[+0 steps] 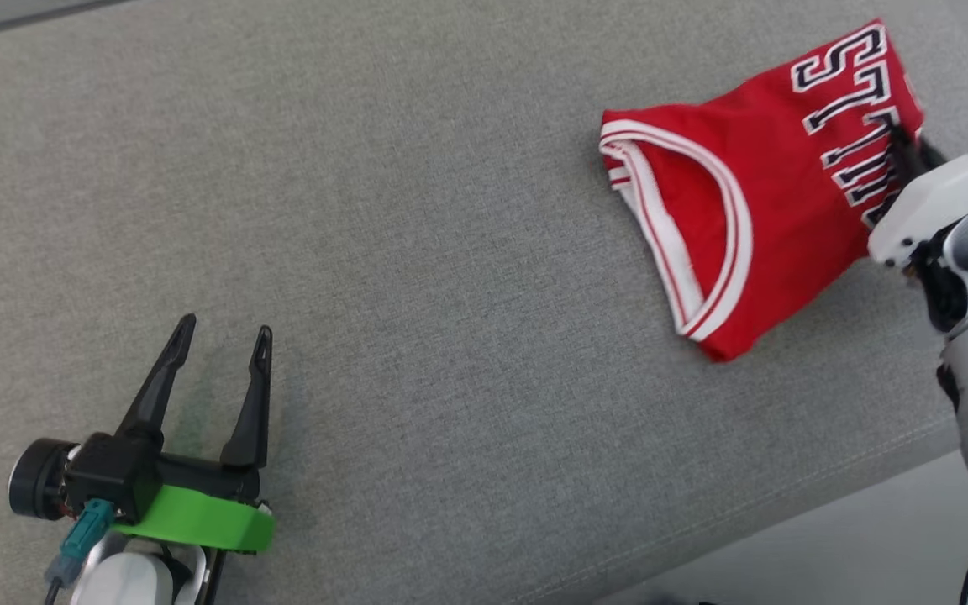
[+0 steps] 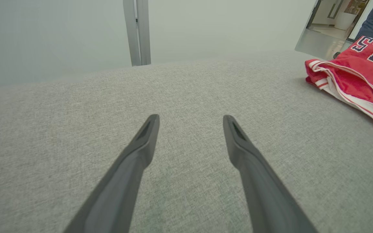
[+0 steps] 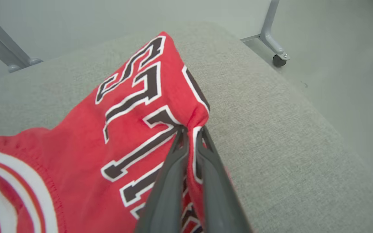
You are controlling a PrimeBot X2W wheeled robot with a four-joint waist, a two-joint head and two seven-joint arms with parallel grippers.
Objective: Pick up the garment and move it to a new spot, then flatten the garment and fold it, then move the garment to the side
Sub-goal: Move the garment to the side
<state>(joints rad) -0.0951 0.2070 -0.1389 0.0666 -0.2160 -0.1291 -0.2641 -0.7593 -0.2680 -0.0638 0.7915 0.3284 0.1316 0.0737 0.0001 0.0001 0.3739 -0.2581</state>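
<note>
I log a red garment (image 1: 765,147) with white-striped trim and white-edged black lettering, on a grey woven cushion (image 1: 408,252).

Even, diffuse light is recorded throughout, soft shadows being noted beneath the left tool (image 1: 226,328) and the garment (image 1: 753,202), slight blur at the head view's right edge, and washed-out backgrounds in both wrist views.

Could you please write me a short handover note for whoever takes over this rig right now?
Right end effector: shut, pinching the lettered edge of the red jersey.
Left end effector: open, empty, over bare grey cushion.
Jersey: lying in a compact fold near the cushion's right end.
Done: apparently folded, and gripped.
Left: shift it aside, then release.
</note>
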